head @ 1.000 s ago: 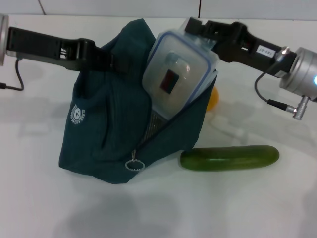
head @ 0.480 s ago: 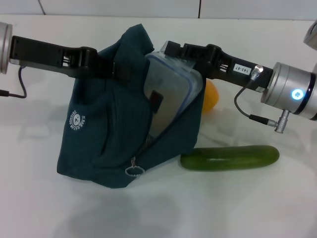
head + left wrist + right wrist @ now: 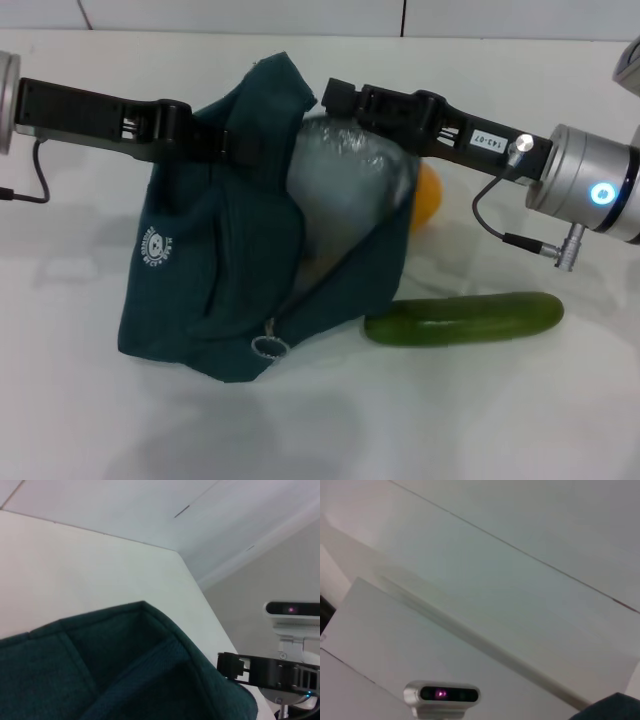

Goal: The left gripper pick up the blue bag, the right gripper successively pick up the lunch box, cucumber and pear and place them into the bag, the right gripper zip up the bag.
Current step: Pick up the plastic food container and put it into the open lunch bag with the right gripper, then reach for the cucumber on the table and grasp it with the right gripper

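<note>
- Our left gripper (image 3: 235, 145) is clamped on the top edge of the blue bag (image 3: 215, 270).
- Our right gripper (image 3: 335, 100) sits at the bag mouth; we cannot tell its jaws.
- The lunch box (image 3: 340, 195) has sunk deeper than half a second ago.
- The cucumber (image 3: 463, 318) and the pear (image 3: 427, 196) are unmoved.

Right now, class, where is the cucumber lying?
In the head view, the cucumber lies flat on the white table, on the robot's right, at the foot of the blue bag and nearer the robot than the pear.
</note>
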`<move>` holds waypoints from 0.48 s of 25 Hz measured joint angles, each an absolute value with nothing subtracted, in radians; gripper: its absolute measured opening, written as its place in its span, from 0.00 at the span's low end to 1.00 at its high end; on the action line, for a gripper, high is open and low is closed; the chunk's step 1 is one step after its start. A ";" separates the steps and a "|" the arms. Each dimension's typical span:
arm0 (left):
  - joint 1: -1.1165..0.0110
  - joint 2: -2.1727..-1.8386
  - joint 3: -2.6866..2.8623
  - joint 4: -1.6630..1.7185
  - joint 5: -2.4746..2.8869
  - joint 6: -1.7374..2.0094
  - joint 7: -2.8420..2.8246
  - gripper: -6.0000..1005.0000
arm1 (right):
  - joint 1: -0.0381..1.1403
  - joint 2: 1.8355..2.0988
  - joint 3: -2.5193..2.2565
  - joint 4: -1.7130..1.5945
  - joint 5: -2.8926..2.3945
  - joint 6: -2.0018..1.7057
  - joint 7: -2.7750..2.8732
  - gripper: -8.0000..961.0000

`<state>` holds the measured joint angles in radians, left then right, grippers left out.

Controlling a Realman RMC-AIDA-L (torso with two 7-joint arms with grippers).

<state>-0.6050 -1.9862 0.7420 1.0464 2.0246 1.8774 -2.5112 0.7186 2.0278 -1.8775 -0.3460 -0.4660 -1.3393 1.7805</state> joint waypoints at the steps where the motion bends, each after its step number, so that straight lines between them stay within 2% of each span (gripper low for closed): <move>1: -0.604 -1.986 0.741 1.046 2.024 1.878 -2.511 0.04 | 0.716 2.027 -1.877 -0.346 -0.466 -1.346 1.779 0.25; 6: -0.601 -1.982 0.740 1.046 2.024 1.878 -2.511 0.04 | 0.692 2.020 -1.862 -0.347 -0.462 -1.383 1.743 0.25; 10: -0.592 -1.978 0.738 1.047 2.022 1.878 -2.511 0.04 | 0.651 2.010 -1.801 -0.341 -0.464 -1.428 1.707 0.39; 12: -0.590 -1.977 0.737 1.047 2.018 1.878 -2.512 0.04 | 0.607 1.995 -1.755 -0.338 -0.465 -1.472 1.664 0.46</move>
